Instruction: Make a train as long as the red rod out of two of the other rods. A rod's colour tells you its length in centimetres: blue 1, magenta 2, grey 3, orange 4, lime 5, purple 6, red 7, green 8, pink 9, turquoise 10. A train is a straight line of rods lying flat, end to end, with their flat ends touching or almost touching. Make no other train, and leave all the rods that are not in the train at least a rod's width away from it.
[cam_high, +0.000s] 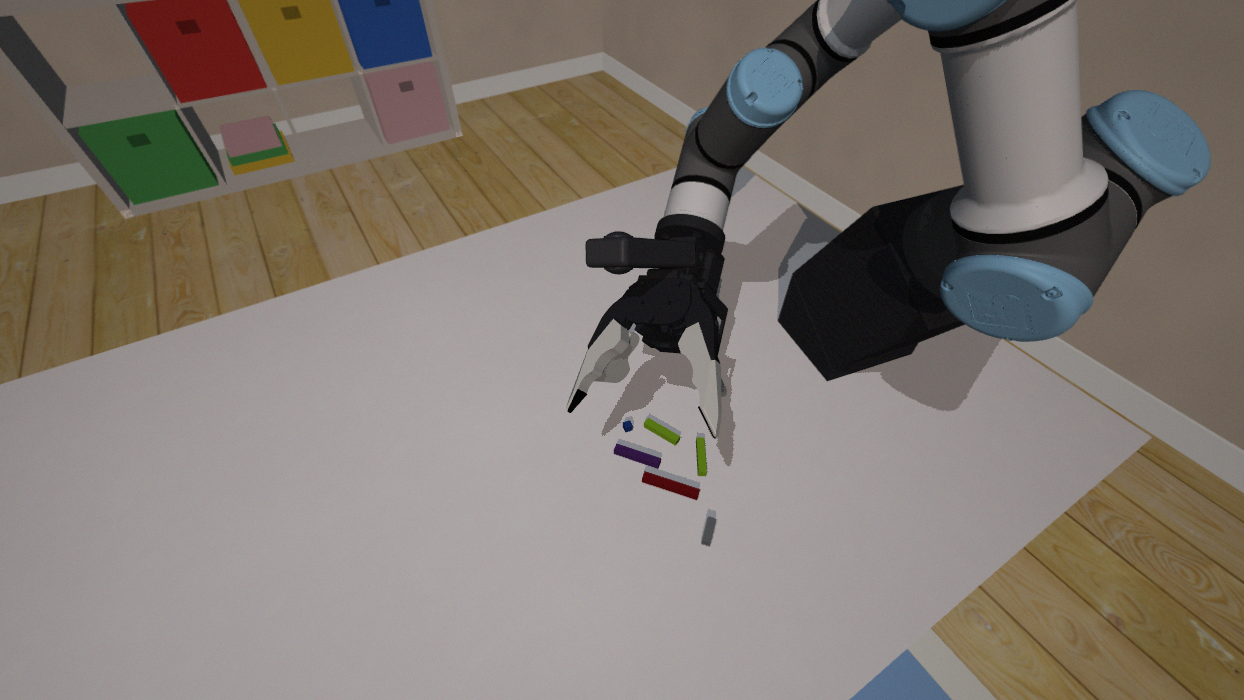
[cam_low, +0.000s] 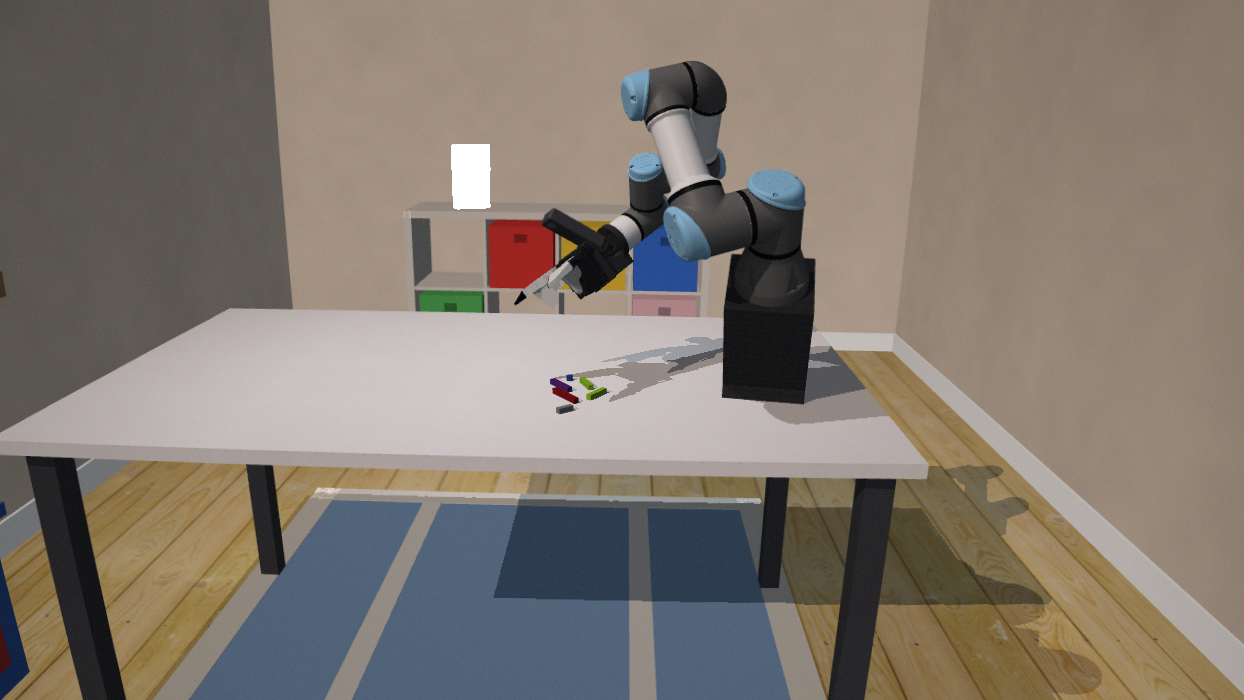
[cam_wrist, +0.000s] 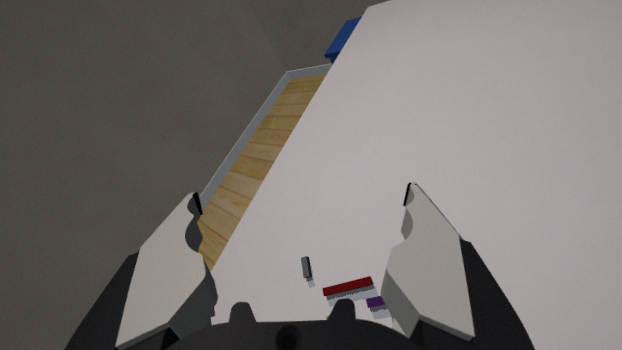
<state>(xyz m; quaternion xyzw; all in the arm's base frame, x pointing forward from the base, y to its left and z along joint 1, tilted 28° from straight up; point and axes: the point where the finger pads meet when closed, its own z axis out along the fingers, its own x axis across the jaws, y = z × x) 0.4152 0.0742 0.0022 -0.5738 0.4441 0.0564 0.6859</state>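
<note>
Six rods lie apart on the table (cam_high: 347, 522) (cam_low: 347, 391) (cam_wrist: 475, 125): one blue (cam_high: 628, 425) (cam_low: 569, 377), one purple (cam_high: 637, 455) (cam_low: 561, 384) (cam_wrist: 375, 302), one red (cam_high: 670, 484) (cam_low: 565, 395) (cam_wrist: 347, 286), one grey (cam_high: 708, 528) (cam_low: 564, 409) (cam_wrist: 306, 267), and two limes, lime rod (cam_high: 662, 430) (cam_low: 587, 383) beside the blue and lime rod (cam_high: 701, 455) (cam_low: 596, 393) near the red's end. The hand (cam_high: 642, 417) (cam_wrist: 302, 189) is spread wide above the table, holding and touching nothing. In the top view, purple, red and the blue-side lime slant down rightward, while the other lime and grey run nearly up and down.
</note>
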